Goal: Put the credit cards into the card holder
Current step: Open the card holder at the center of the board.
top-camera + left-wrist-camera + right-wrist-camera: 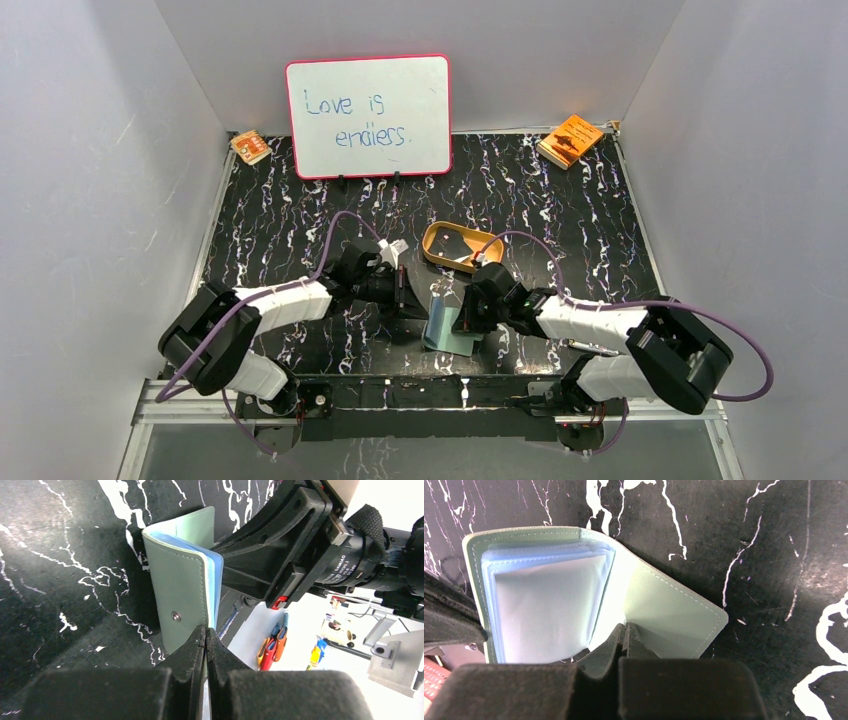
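— Where is the card holder (449, 325) found?
— At the front middle of the table (560, 220), between the two grippers and near the tan oval tray (440, 240), on its near side.
— How is it held?
— The left gripper (205, 632) is clamped on the free edge of the cover bearing the snap button (176, 616). The right gripper's closed fingertips are on the inner face of the other cover, near the fold.
— Which way is it pointed?
— It is spread open, with the pale blue pockets (544, 600) exposed. In the left wrist view the fold is turned away from the fingertips. From above, its long axis is seen running roughly near to far, slightly tilted. Whether the table is touched cannot be told.
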